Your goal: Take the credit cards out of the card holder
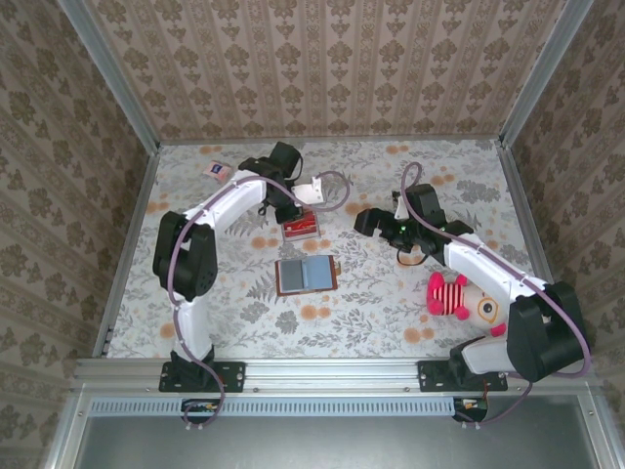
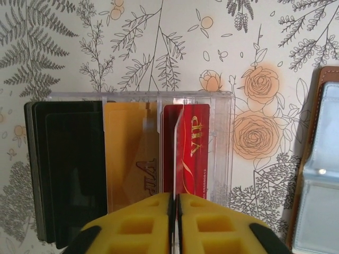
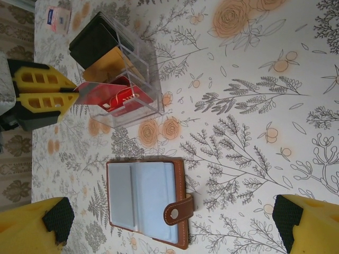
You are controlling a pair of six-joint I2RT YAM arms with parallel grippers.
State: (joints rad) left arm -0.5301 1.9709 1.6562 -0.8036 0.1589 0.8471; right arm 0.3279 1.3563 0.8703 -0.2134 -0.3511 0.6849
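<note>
Credit card (image 2: 175, 153) edge-on above tray (image 2: 222, 143); left end effector (image 2: 175, 200) (almost closed) pinches it.

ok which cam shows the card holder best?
Right wrist: the card holder lies open, whole, sleeves and snap strap clear. Top external shows it whole but small; left wrist catches its edge at far right.

Item: red card (image 2: 192, 151) in a clear tray, marked "VIP" in gold letters that run sideways. Gold card (image 2: 127, 159) beside it: similar lettering, only partly legible. Pink-and-white packet (image 3: 57, 16): print too small to read.
</note>
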